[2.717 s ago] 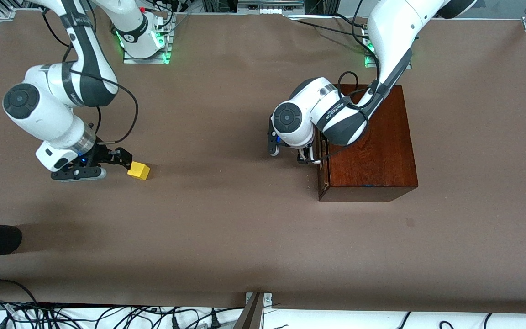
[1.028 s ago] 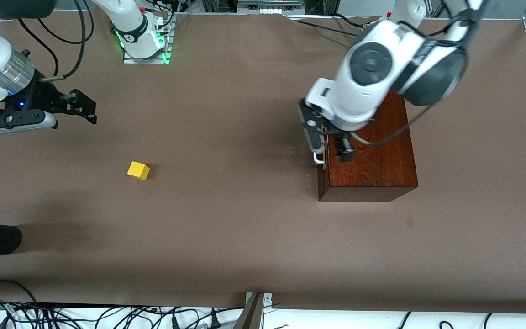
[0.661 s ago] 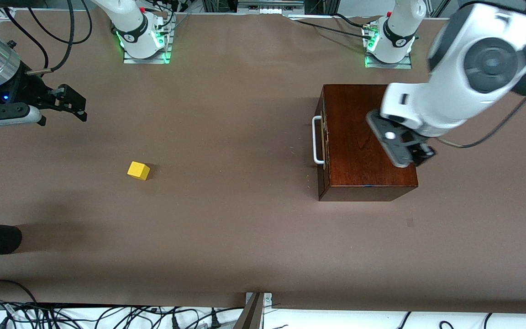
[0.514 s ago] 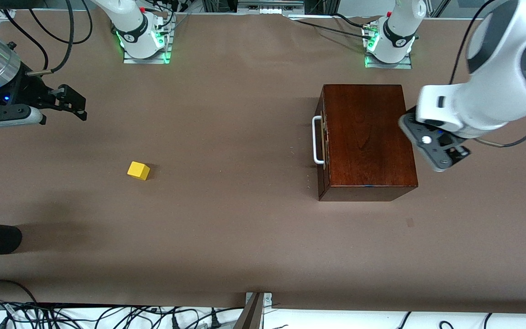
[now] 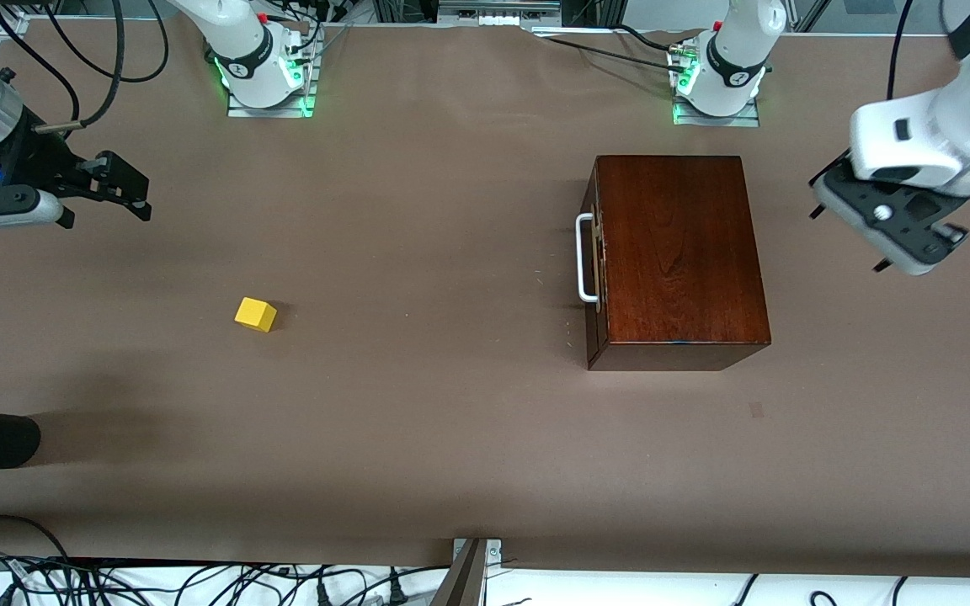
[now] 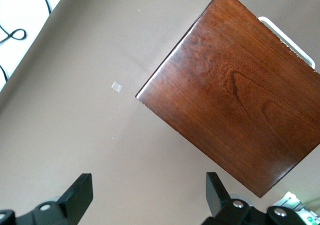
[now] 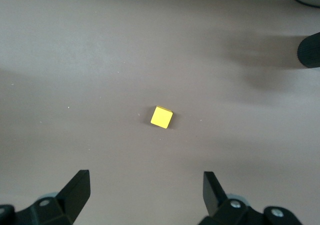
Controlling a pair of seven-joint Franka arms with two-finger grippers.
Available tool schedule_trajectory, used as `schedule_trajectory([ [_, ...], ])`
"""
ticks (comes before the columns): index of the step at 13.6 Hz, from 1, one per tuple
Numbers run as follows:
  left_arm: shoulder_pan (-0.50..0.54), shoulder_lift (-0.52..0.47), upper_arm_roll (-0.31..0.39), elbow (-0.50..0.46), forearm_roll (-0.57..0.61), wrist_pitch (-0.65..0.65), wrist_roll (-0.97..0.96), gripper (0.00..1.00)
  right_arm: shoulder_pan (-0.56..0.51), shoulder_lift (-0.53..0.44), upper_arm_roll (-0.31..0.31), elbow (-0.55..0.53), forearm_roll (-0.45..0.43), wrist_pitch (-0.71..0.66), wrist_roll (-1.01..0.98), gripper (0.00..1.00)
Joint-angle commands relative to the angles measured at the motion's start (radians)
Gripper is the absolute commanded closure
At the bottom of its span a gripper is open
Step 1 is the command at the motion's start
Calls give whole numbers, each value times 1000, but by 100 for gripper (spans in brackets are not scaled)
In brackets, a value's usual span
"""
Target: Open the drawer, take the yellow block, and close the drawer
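task looked done: drawer [image 5: 593, 257] sat flush in the wooden box [image 5: 677, 252], its handle [image 5: 583, 257] facing the right arm's end, box long axis running toward the front camera. yellow block [image 5: 256, 315] lay on the table well apart from the box on that handle side. left gripper [image 6: 147, 192] and right gripper [image 7: 145, 190] were both wide, empty, up in the air. nothing left but parking.

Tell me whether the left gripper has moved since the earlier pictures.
Yes. The left gripper has swung off the wooden box, away from its white handle, to hang over bare table at the left arm's end, jaws open.
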Motion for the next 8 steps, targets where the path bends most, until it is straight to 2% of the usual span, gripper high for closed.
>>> schedule_trajectory([
  [1, -50, -94, 91, -131, -60, 36, -154, 0, -9, 19, 8, 31, -10, -15, -8, 0],
  [4, -50, -127, 133, -182, -88, 36, -301, 0, -9, 19, 8, 31, -10, -19, -8, 0],
  [5, -51, -140, 175, -197, -136, 37, -352, 0, -9, 19, 8, 31, -10, -19, -8, 0],
  [6, -59, -171, 202, -246, -192, 74, -407, 0, -10, 19, 8, 30, -10, -21, -8, 0],
  [8, -59, -235, 213, -338, -195, 119, -489, 0, -10, 21, 8, 30, -10, -21, -6, 0],
])
